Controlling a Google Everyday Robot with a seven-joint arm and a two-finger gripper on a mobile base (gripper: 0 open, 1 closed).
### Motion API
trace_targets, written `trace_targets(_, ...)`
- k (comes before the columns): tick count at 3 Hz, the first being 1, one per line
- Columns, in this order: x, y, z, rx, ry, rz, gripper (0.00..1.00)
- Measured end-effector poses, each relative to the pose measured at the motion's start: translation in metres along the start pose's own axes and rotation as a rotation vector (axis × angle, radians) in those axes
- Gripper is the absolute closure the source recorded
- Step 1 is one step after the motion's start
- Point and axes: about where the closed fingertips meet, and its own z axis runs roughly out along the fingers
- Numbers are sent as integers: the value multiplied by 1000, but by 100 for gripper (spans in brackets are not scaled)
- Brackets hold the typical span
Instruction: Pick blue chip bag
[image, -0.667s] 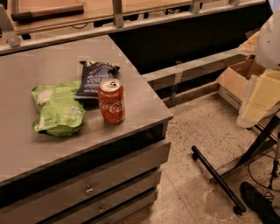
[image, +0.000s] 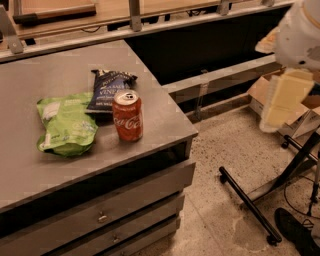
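Observation:
The blue chip bag (image: 109, 90) lies flat on the grey counter (image: 60, 170), dark navy with white lettering. The red Coca-Cola can (image: 127, 116) stands upright just in front of it and hides its near end. A light-green bag (image: 66, 124) lies to its left, touching or nearly touching it. My gripper (image: 276, 116), pale yellow under a white arm housing (image: 300, 35), hangs at the far right over the floor. It is well away from the counter and holds nothing that I can see.
The counter has drawers (image: 102, 217) on its front, and its right corner (image: 192, 136) juts toward the floor. A black stand's legs (image: 250, 205) and cables lie on the speckled floor at right. Cardboard boxes (image: 260, 95) sit behind the gripper, and a railing runs along the back.
My gripper has shifted slightly left and up at the right edge. The bags and the can have not moved.

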Motion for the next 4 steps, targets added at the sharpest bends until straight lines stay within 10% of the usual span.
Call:
trace_targets(2, -83, -76, 5, 61, -34, -320, 0)
trace_targets(4, -99, -82, -1, 97, -63, -456, 0)
